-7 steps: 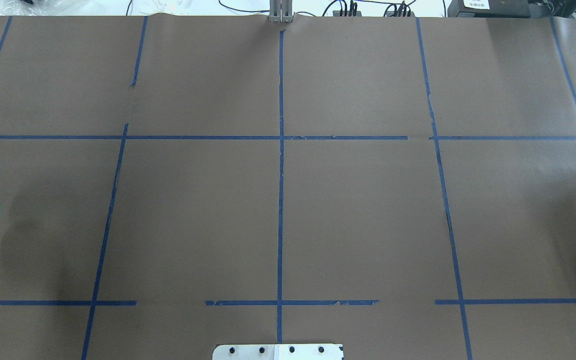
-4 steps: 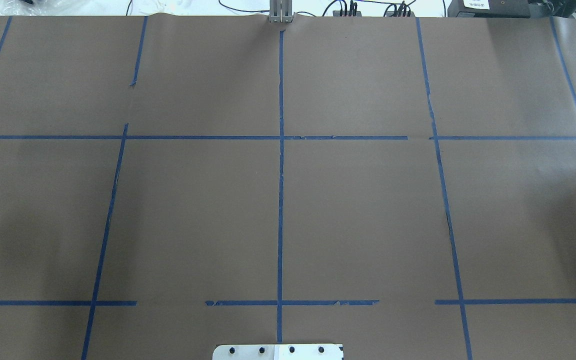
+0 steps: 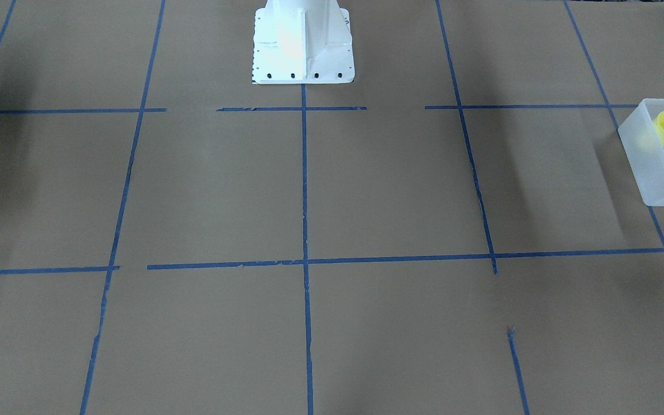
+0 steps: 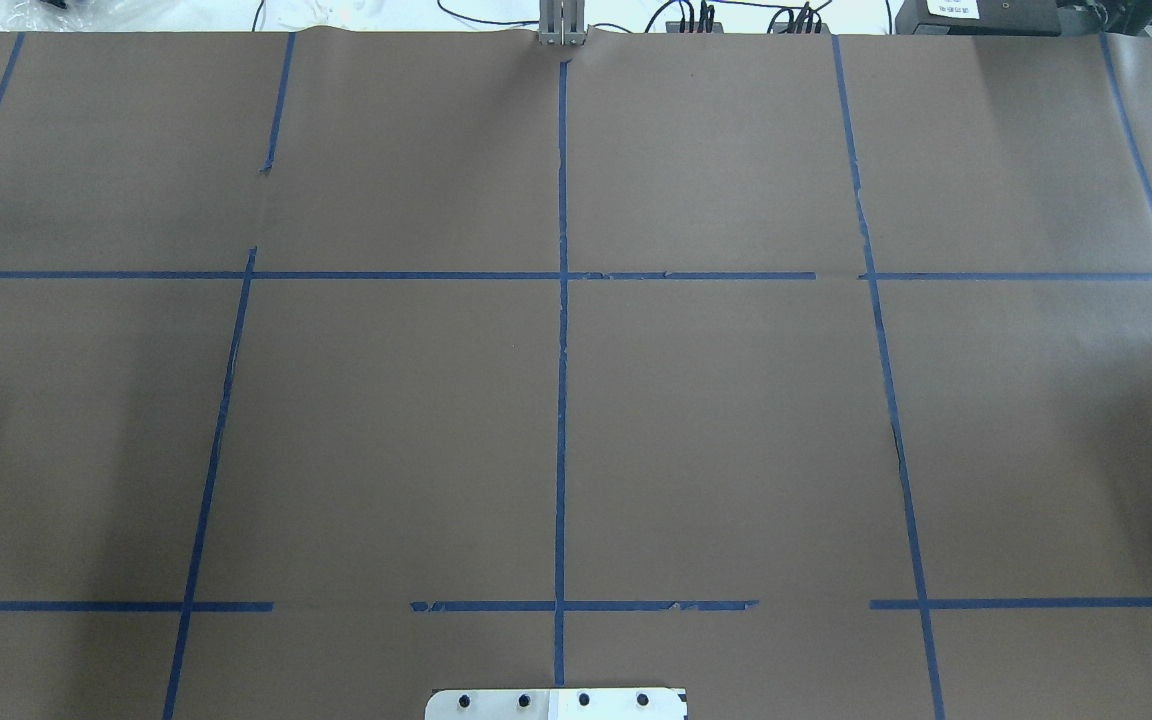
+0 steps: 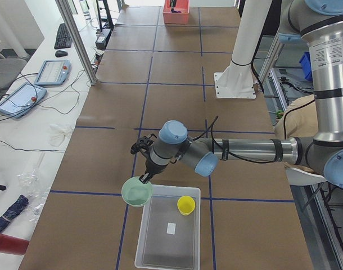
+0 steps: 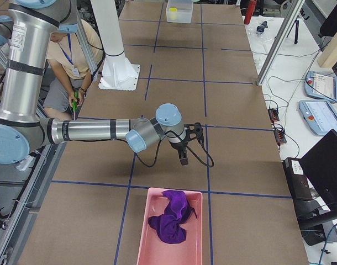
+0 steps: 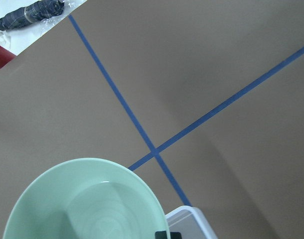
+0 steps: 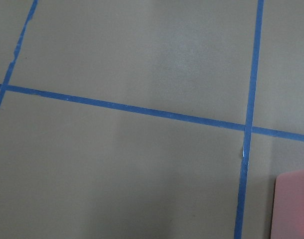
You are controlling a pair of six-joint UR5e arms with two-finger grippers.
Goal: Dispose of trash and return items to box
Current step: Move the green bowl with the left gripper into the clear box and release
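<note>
Mint-green bowl [image 5: 137, 193] hangs rim-up from the left gripper [image 5: 143, 179], its fingers [image 7: 167, 234] pinched on the rim, over a corner of the bin [image 5: 180, 247] and not yet inside. With the yellow cup [image 5: 186, 205] already in the bin, I judge the bowl goes in next. The right gripper [image 6: 183, 160] hovers near the pink tray [image 6: 143, 232] holding a purple cloth [image 6: 168, 221]; I cannot tell whether its fingers are apart.

Below the left gripper [image 5: 142, 179], the mint-green bowl [image 7: 82, 204] runs off the wrist view's bottom edge, one dark fingertip [image 7: 168, 234] barely showing at its rim, with only a corner of the translucent bin [image 7: 189, 224] beside it.
</note>
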